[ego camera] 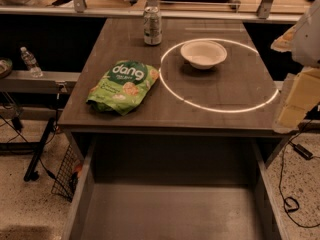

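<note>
My gripper hangs at the far right of the camera view, just past the right edge of the grey table, and holds nothing that I can see. Nearest to it on the tabletop is a white bowl, upright, inside a bright ring of light. A green "dang" snack bag lies flat on the left half of the table. A silver drink can stands upright near the far edge.
Below the tabletop a drawer is pulled out toward me and shows a bare grey bottom. A water bottle stands on a ledge at left. Cables lie on the floor at right, a wire rack at left.
</note>
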Motion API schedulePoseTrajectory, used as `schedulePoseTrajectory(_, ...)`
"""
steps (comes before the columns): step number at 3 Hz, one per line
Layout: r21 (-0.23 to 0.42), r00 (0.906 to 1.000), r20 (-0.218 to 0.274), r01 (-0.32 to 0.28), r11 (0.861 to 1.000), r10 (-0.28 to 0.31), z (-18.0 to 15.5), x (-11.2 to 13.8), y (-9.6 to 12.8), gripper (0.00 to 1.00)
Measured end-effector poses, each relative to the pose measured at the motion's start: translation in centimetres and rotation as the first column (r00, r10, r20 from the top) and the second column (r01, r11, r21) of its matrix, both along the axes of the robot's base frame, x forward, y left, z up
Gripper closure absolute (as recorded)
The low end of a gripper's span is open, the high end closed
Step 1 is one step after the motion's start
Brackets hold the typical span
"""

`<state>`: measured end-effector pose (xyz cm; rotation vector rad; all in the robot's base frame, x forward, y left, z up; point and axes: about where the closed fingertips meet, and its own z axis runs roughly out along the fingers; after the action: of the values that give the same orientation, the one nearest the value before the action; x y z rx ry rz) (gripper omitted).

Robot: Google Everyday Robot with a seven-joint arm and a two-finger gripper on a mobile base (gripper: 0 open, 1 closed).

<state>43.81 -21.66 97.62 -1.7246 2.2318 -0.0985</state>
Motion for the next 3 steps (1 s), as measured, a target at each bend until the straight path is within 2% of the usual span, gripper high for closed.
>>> schedulePoseTrajectory(1, 0.000, 1.0000, 0.000, -0.001, 1.000, 0.001, 0.0, 0.0, 0.0, 0.00)
schedulePoseTrajectory(2, 0.022, 0.9981, 0.009, -0.060, 0.998, 0.060, -0.7, 2.5, 1.9, 0.00)
schedulePoseTrajectory(3, 0.034, 0.9873, 0.030, -0.157, 0.987, 0.156, -1.6, 5.7, 5.0, 0.00)
